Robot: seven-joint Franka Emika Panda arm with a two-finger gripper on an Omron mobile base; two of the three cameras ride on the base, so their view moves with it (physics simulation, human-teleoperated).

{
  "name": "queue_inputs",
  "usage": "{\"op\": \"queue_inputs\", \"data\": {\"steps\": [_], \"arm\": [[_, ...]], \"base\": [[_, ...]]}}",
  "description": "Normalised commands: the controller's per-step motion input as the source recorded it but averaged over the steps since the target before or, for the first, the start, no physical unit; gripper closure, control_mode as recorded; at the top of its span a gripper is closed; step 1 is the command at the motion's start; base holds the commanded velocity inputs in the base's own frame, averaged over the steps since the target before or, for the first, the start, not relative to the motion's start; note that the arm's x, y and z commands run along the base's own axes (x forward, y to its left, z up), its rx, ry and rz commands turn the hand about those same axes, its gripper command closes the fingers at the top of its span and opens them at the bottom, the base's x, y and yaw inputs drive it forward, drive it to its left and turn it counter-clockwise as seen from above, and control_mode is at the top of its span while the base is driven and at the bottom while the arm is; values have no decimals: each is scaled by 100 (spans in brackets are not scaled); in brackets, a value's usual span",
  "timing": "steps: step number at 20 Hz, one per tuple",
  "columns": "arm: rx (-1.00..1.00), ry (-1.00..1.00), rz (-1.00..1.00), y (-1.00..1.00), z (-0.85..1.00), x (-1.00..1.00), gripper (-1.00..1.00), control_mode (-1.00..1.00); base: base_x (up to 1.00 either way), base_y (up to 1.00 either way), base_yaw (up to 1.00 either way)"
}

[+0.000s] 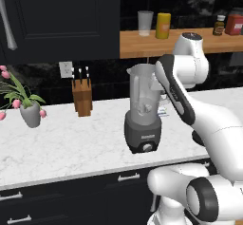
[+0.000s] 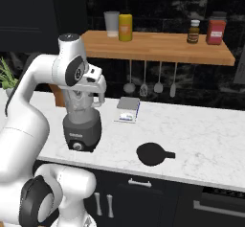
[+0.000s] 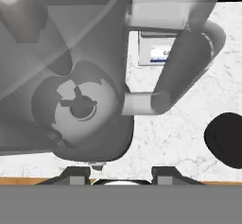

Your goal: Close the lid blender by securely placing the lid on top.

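blender (image 1: 142, 110): clear greyish jar, open top, dark base
lid (image 2: 152, 154): black disc, flat on counter (image 2: 201, 135)
fingers (image 3: 121, 171): slightly spread, holding nothing

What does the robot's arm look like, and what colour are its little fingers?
The arm is smooth, rounded and white, with dark bands at its joints and a dark stripe along one segment. A round grey cap tops one joint. The gripper has two small dark, blocky fingertips.
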Motion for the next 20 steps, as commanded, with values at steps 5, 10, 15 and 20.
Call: {"op": "queue_inputs", "data": {"steps": [5,10,15,20], "arm": [[0,0,-15,-22,-7,-34,-100,-100],[4,-3,-40,-64,-22,-55,-100,-100],[20,-4,-49,-84,-33,-35,-100,-100],[22,0,-51,-84,-29,-5,-100,-100]], "base": [[0,0,0],[0,0,0],[0,0,0],[0,0,0]]}}
